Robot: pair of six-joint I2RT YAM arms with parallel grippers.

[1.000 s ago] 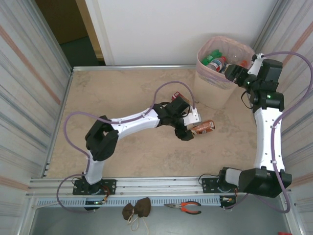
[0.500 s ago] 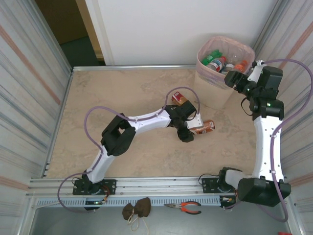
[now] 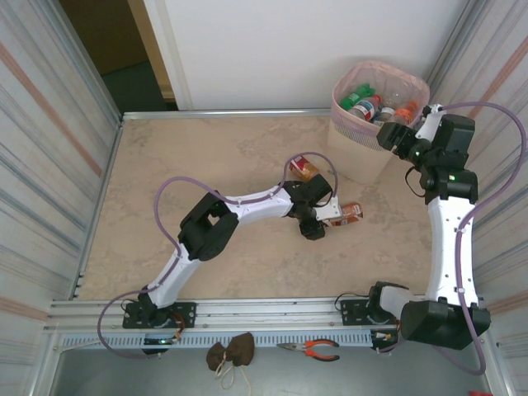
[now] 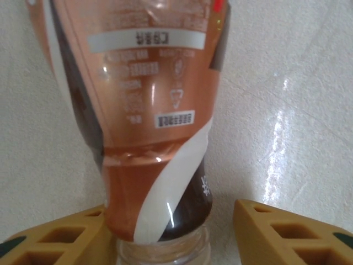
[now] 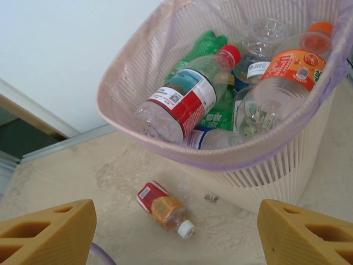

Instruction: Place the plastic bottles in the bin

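Observation:
A brown-orange plastic bottle (image 3: 350,212) lies on the table, its clear neck (image 4: 165,248) between the fingers of my left gripper (image 3: 323,221). The left finger (image 4: 60,237) touches the bottle, while a gap remains at the right finger (image 4: 276,232). A second bottle (image 3: 303,167), red and orange with a white cap (image 5: 186,228), lies on the table beside the bin (image 3: 363,161). The bin (image 5: 127,118) holds several bottles, among them a red-labelled one (image 5: 185,102), a green one (image 5: 201,49) and an orange-labelled one (image 5: 284,69). My right gripper (image 3: 391,137) hangs open and empty at the bin's near rim.
Striped curtains close in the table left and right, with a white wall behind the bin. Purple cables loop off both arms. Orange-handled pliers (image 3: 312,350) and a brown cloth bundle (image 3: 231,353) lie on the ledge below the table's front rail.
My left arm has reached further toward the brown-orange bottle and its jaws have narrowed around the neck. The right gripper has drawn back slightly from over the bin.

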